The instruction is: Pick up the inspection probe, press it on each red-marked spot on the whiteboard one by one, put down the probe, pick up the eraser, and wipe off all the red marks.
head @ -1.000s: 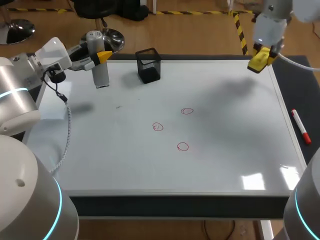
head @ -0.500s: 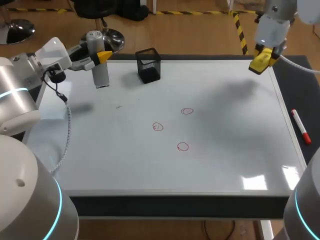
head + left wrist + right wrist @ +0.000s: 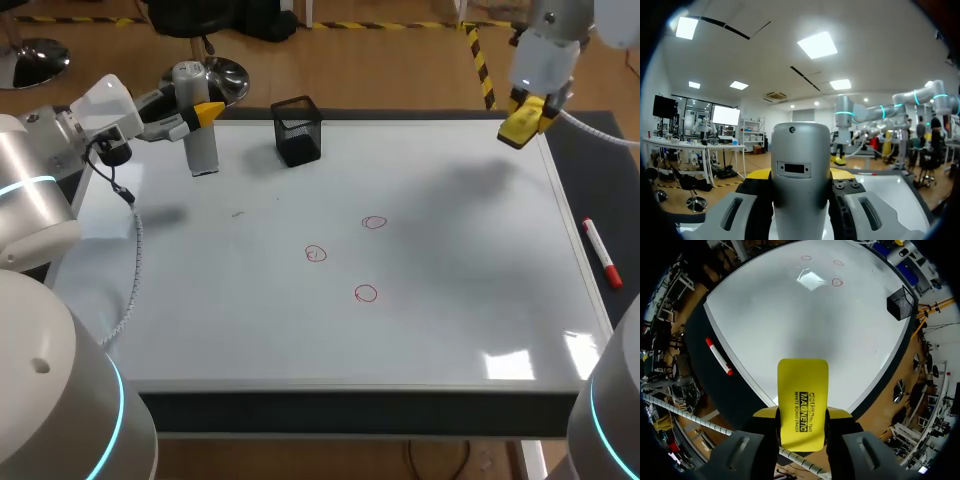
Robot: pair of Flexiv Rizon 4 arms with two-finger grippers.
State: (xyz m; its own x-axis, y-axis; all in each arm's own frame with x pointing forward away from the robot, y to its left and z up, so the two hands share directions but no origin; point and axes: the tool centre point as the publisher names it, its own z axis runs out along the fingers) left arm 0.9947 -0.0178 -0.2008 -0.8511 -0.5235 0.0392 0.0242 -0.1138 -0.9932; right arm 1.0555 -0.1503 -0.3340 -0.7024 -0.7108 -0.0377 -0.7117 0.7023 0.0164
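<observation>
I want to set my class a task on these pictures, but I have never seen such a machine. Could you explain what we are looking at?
This is a robot with two arms, each ending in a two-fingered gripper. One picture looks down from above and behind the robot. The other two come from a camera on each wrist. Before it lies a whiteboard with three red circles, a black mesh cup near its far edge, and a red marker beside it. The left gripper holds a grey probe upright. The right gripper holds a yellow eraser above the board's far right corner.
</observation>
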